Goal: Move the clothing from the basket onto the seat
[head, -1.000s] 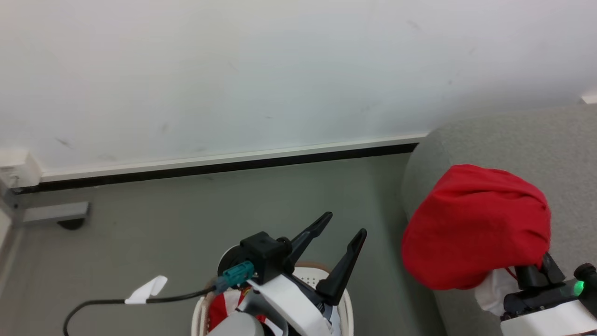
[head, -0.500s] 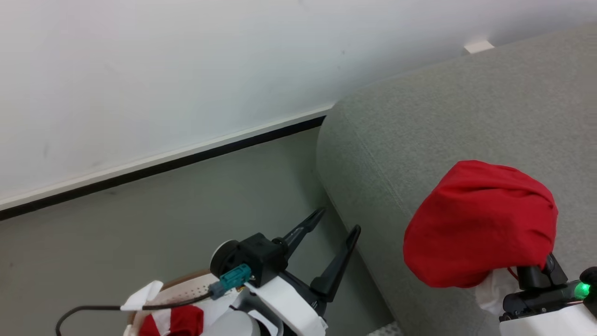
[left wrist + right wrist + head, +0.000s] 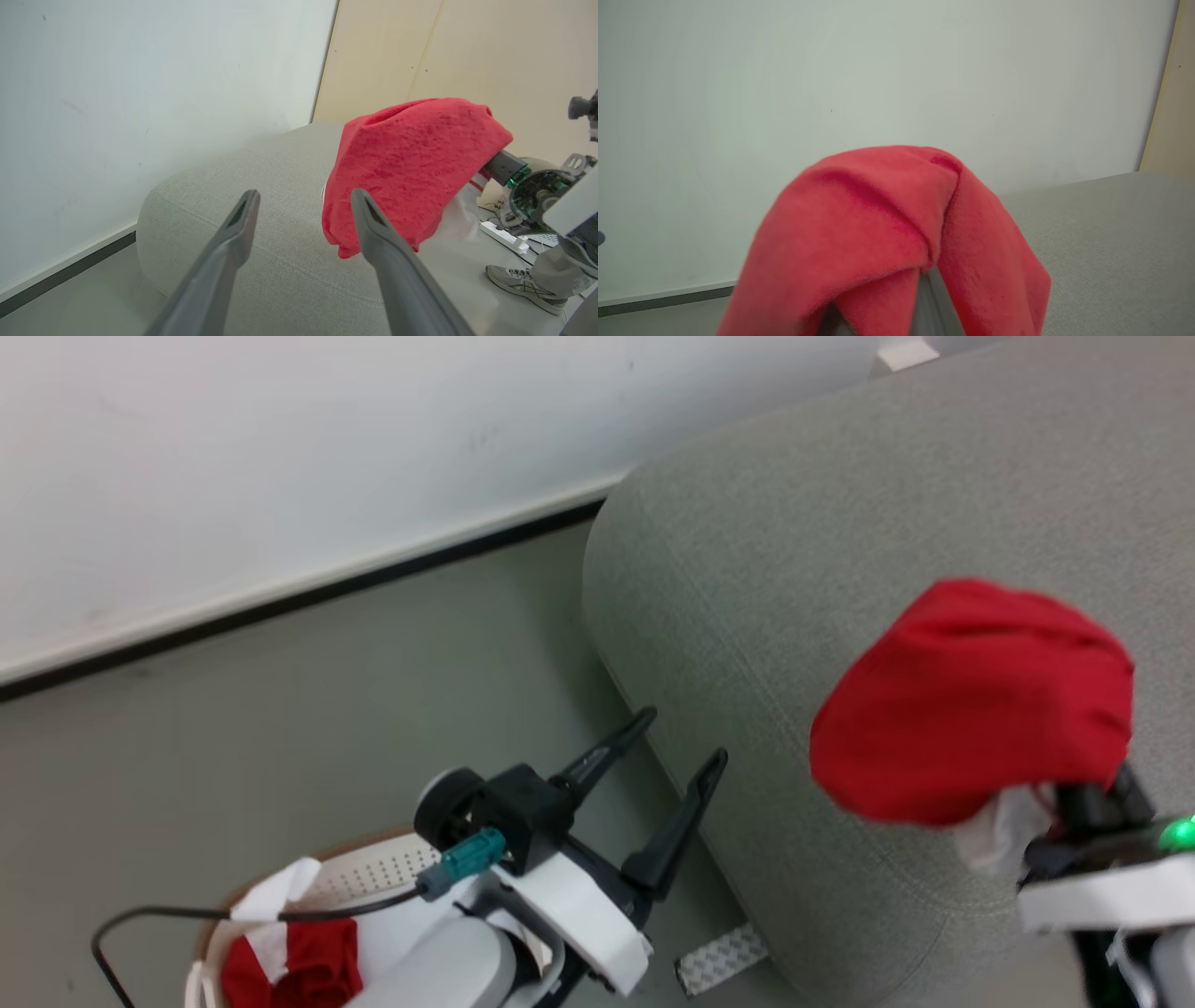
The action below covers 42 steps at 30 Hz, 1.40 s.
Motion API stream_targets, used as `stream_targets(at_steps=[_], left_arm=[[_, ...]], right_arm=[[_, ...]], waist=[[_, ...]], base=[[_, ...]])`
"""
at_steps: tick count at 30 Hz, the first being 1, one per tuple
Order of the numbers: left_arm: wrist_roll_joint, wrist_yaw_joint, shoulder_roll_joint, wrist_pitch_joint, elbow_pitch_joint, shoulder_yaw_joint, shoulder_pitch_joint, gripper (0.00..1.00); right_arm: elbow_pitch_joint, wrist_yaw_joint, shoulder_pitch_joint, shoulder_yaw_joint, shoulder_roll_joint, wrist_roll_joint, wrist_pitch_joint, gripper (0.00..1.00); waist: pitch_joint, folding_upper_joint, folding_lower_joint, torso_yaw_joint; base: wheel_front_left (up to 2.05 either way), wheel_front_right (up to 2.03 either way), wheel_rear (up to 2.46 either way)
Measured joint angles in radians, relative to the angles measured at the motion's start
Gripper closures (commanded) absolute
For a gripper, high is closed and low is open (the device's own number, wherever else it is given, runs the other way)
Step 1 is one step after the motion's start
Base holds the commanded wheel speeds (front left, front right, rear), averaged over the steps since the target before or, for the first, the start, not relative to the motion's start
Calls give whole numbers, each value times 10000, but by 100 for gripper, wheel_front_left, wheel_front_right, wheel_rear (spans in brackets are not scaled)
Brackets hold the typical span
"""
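Head view: the left tool [image 3: 686,739] hangs over the floor [image 3: 327,709] with its two dark fingers spread wide apart and nothing between them, just beside the rounded near corner of the seat [image 3: 794,569]. Below it, at the bottom edge, is the basket [image 3: 369,873], with a second red-and-white garment [image 3: 299,966] bunched inside. A black cable [image 3: 187,915] with a white tag loops across the basket's rim. A grey patterned strip [image 3: 724,957] lies on the floor at the foot of the seat. At the right, the right tool [image 3: 1088,800] carries the red garment [image 3: 971,700] above the seat's near edge. The cloth is draped over the fingers and hides them. A white wall [image 3: 280,457] with a black skirting [image 3: 308,597] runs behind.

Left wrist view: between and past the open fingers lies the seat's rounded end, with the red garment hanging clear above it — a white part shows underneath. A beige panel [image 3: 467,51] stands behind. A person's shoe [image 3: 518,280] and a white power strip [image 3: 502,231] are on the floor beyond the seat's far edge.

Right wrist view: the red garment covers the fingers, which look pressed together on a fold of it, though the cloth hides the pinch itself. The seat's grey top lies to the right, with the white wall behind it.
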Motion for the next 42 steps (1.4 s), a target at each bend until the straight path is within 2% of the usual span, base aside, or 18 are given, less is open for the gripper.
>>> stream_targets(at_steps=[7,16,17,18,20,26,27,28,29,30,31,42], left_arm=[[345,12,474,667,-525,96,-959,0],[894,44,819,1423,-1298,119,-1982,0],[894,44,819,1423,-1298,119,-1982,0],[955,56,821,1430,-1379,109,-2135,0],[972,61,798,1427,-1411,98,-2235,0],[1032,88,663,1197,-1306,69,-2382,0],[1032,88,646,1147,-1275,71,-2386,0],[1030,88,629,1085,-1227,69,-2387,0],[1030,88,604,1055,-1175,75,-2387,0],[1026,90,587,991,-1120,79,-2387,0],[1014,92,589,957,-1066,92,-2383,0],[606,182,558,311,-447,242,-1825,0]], right_arm=[[1379,0,-2612,-520,-767,740,236,100],[3465,0,-5884,-1325,-2422,1078,387,100],[3465,0,-5884,-1325,-2422,1078,387,100],[4048,0,-6437,-1285,-2815,1120,472,100],[4684,0,-6961,-1133,-3116,1262,763,100],[6560,0,-7797,-71,-3881,1944,2715,99],[6832,2,-7864,94,-3990,2104,3057,93],[7045,0,-7905,224,-4069,2230,3296,81],[7221,2,-7929,380,-4134,2357,3572,68],[7379,0,-7936,548,-4174,2504,3879,49],[7478,0,-7931,740,-4190,2640,4125,0],[7543,0,-7233,2389,-4491,3189,4182,0]], waist=[[1302,0,1,301],[3493,-1,3,1088],[3493,-1,3,1088],[3941,0,3,1318],[4334,0,4,1574],[4997,-1,3,2453],[5049,0,2,2572],[5085,0,2,2681],[5100,0,2,2777],[5094,0,2,2854],[5053,-1,3,2901],[3818,0,0,2928]], base=[[0,0,0],[0,0,0],[0,0,0],[0,0,0],[0,0,0],[0,0,0],[0,0,0],[0,0,0],[0,0,0],[0,0,0],[0,0,0],[0,0,0]])
